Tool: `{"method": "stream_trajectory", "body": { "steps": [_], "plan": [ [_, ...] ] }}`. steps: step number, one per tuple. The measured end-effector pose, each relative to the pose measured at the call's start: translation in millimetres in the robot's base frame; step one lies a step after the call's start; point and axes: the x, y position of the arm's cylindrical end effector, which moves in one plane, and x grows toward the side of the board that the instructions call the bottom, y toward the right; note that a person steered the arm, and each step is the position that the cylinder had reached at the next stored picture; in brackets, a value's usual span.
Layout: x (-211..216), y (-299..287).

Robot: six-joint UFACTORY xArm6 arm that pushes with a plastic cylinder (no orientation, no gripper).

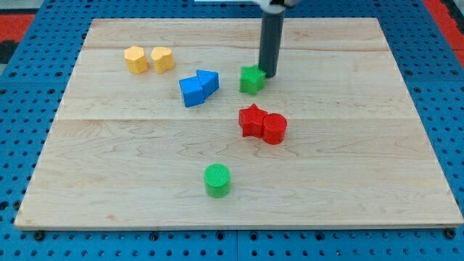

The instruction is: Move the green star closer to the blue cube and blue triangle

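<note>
Rod, gripperless, with my tip [269, 75] touching the green star [251, 80] on its right; blue cube [192, 91] and blue triangle [207, 81] near its left.

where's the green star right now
The green star sits just above the board's middle, right of the blue triangle and blue cube, with my tip at its right edge.

One camera looks down at a slant from beyond the table's [406, 145] near edge, seemingly fairly close.
</note>
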Motion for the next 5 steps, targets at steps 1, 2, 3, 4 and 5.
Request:
{"method": "stream_trajectory", "body": {
  "steps": [1, 2, 3, 4, 5],
  "plan": [
    [2.7, -11.4],
    [-17.3, 9.5],
    [20.4, -23.7],
    [64.2, -69.2],
    [49.2, -61.8]
  ]
}}
